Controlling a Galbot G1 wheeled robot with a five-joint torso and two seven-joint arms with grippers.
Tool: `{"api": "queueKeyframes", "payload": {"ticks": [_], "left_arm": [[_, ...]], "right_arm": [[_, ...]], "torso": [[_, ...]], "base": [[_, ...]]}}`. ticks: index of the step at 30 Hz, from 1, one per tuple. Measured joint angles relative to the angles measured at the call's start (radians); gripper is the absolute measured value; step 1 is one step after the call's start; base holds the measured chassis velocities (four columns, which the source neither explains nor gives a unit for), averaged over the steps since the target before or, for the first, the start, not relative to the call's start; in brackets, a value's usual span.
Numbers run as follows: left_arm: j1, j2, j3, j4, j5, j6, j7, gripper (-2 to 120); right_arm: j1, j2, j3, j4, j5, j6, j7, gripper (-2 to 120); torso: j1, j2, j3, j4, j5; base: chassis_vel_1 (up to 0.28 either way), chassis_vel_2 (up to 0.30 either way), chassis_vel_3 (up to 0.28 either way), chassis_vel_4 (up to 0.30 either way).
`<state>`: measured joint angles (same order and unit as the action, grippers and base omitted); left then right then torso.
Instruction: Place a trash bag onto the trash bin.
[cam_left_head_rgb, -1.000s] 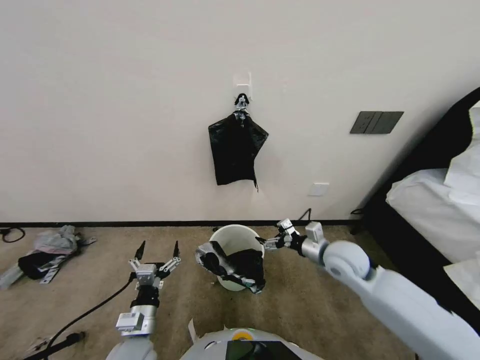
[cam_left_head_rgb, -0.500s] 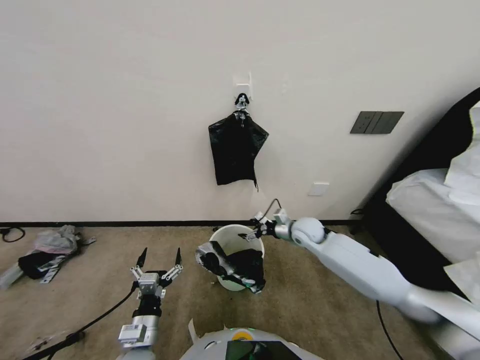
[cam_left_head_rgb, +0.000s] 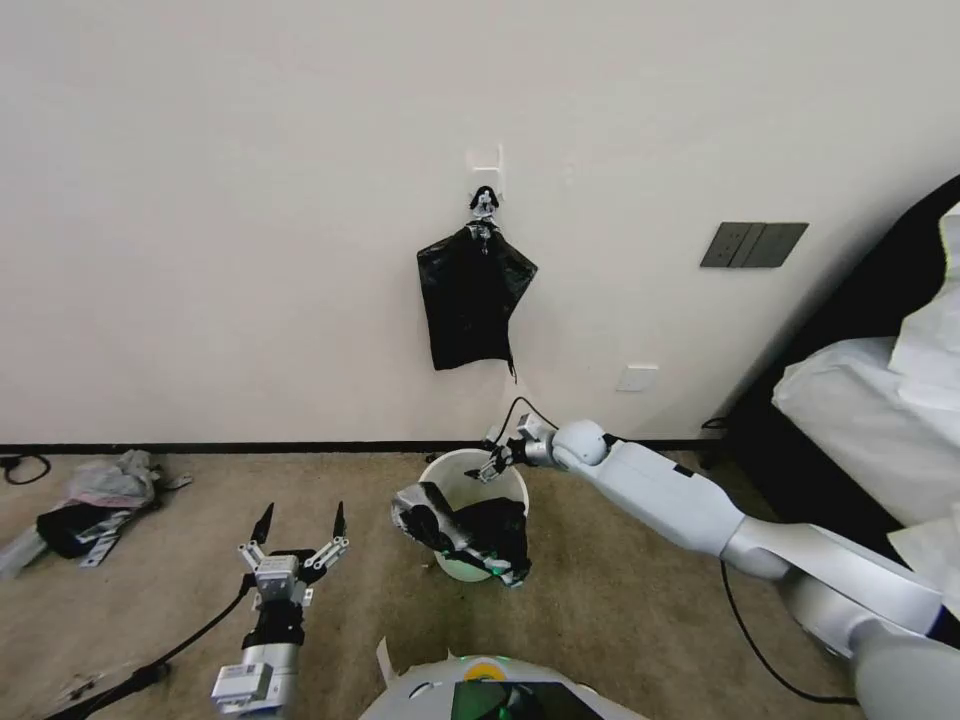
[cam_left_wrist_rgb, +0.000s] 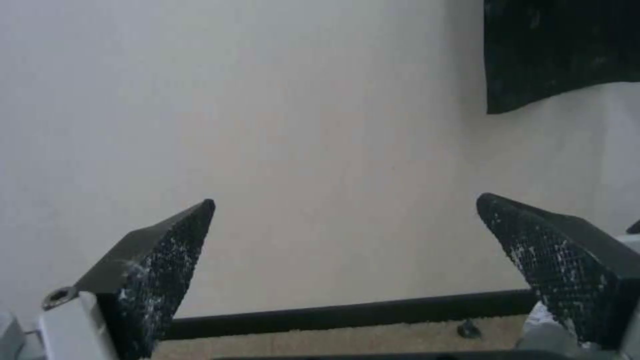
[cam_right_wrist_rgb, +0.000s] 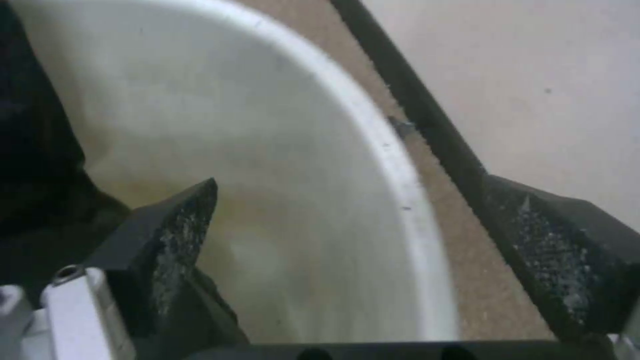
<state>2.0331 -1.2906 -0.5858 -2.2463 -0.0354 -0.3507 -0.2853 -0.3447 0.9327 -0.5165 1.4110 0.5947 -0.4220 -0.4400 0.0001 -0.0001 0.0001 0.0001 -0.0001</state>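
Open right gripper (cam_left_head_rgb: 487, 466) straddles the round cream-white plastic trash bin's far rim (cam_right_wrist_rgb: 373, 135); glossy black plastic trash bag (cam_left_head_rgb: 480, 530) drapes the near rim and needs spreading evenly; left gripper (cam_left_head_rgb: 297, 525) idles open.

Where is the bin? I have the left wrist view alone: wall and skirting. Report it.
Observer: The small round cream-white plastic trash bin stands on the carpet, to the right of the left gripper.
Operator: Report the bag.
Observer: The crinkly glossy black plastic trash bag drapes over the bin's near rim, part inside, part outside.
Operator: Place the right arm.
Observer: The right gripper hangs at the far rim, jaws open, one inside the bin, one outside.
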Motion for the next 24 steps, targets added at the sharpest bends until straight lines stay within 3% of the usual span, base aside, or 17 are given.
{"api": "queueKeyframes", "payload": {"ticks": [2,5,9,14,24], "left_arm": [[0.001,-0.001,-0.007,-0.002,-0.001,0.000,0.000,100],[0.000,-0.005,-0.012,-0.004,-0.002,0.000,0.000,100],[0.004,-0.005,-0.012,-0.008,-0.003,0.000,-0.001,100],[0.007,-0.006,-0.028,-0.021,-0.018,0.001,-0.001,100],[0.011,-0.010,-0.034,-0.029,-0.024,0.001,-0.002,100]], "right_arm": [[0.016,0.010,-0.029,-0.012,-0.005,0.010,-0.022,94],[0.037,0.032,-0.082,-0.034,-0.045,0.035,-0.062,80],[0.049,0.053,-0.096,-0.065,-0.067,0.053,-0.072,69],[0.071,0.072,-0.118,-0.153,-0.102,0.151,-0.105,49],[0.074,0.068,-0.135,-0.158,-0.114,0.183,-0.113,17]], "torso": [[0.000,0.000,0.000,-0.0002,0.0000],[0.000,0.000,0.000,-0.0001,0.0000],[0.000,0.000,0.000,-0.0001,0.0002],[0.000,0.000,0.000,-0.0003,0.0001],[0.000,0.000,0.000,-0.0002,0.0002]], "base": [[0.000,0.000,0.000,0.000],[0.000,0.000,0.000,0.000],[0.000,0.000,0.000,0.000],[0.000,0.000,0.000,0.000],[0.000,0.000,0.000,0.000]]}}
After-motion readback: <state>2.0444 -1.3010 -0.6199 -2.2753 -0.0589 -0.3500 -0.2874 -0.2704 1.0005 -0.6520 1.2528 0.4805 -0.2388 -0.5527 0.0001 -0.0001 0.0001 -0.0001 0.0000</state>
